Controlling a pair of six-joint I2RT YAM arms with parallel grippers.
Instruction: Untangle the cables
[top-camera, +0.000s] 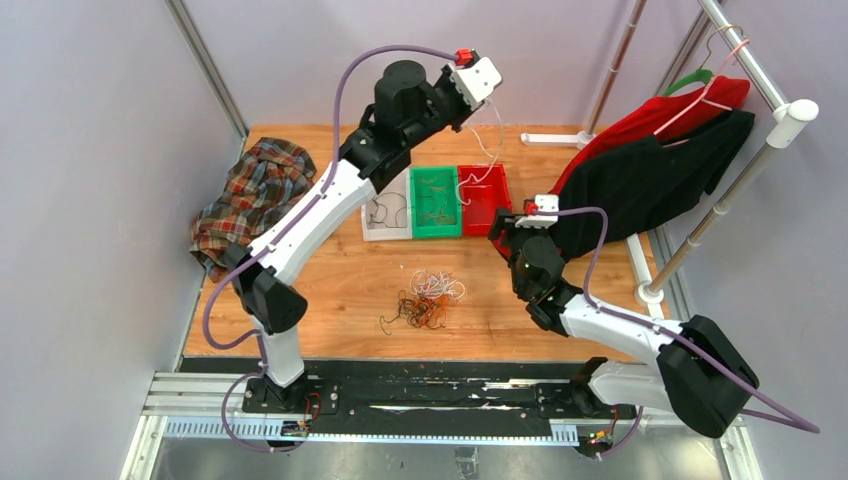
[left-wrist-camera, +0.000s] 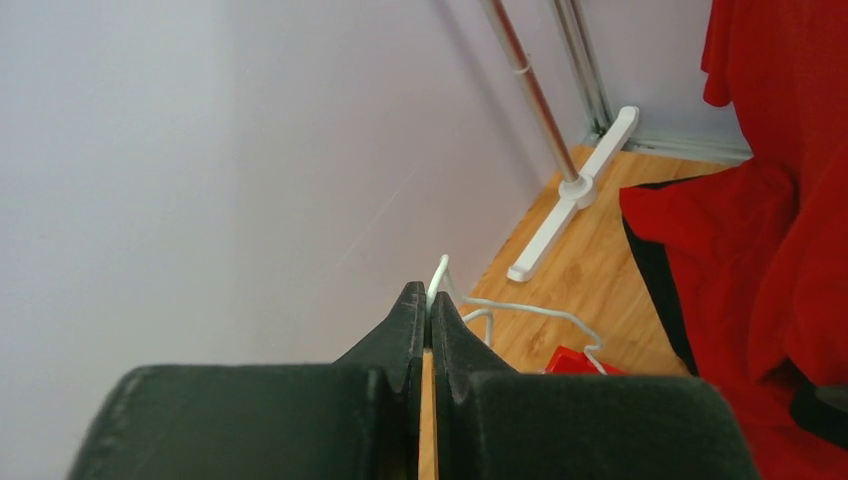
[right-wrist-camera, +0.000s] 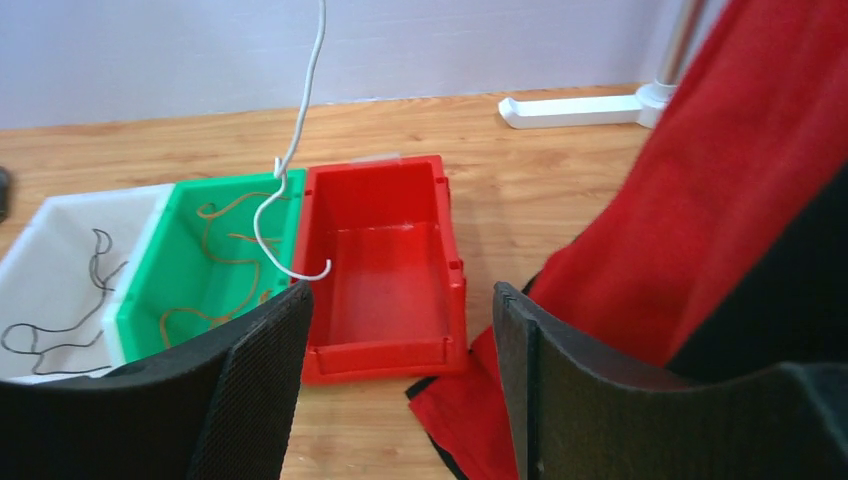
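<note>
1. The left gripper (left-wrist-camera: 428, 305) is pinched shut on a single white cable (right-wrist-camera: 303, 115). The arm is raised high, likely so the strand hangs free below the claw rather than dragging over the others.
2. The cable's curled loose end dangles far below that claw, at the edge where the red bin (right-wrist-camera: 440, 215) meets the green bin (right-wrist-camera: 140, 270). This looks like the drop-off step for a strand already freed.
3. The right gripper (right-wrist-camera: 402, 300) stands wide with nothing between its fingers. The red bin is just ahead of it and the cable's tail is ahead and slightly to its left, probably so it can steady or guide the tail.
4. Sorting seems to go by colour. Orange-brown strands lie in the green bin and a black one in the white bin (right-wrist-camera: 40, 225), both left of the right claw. The red bin holds nothing, so the white cable probably belongs there.
5. The remaining cables sit in a knotted heap (top-camera: 428, 300) on the table (top-camera: 330, 290), behind and left of the right claw and well apart from both claws, so much of the task remains.
</note>
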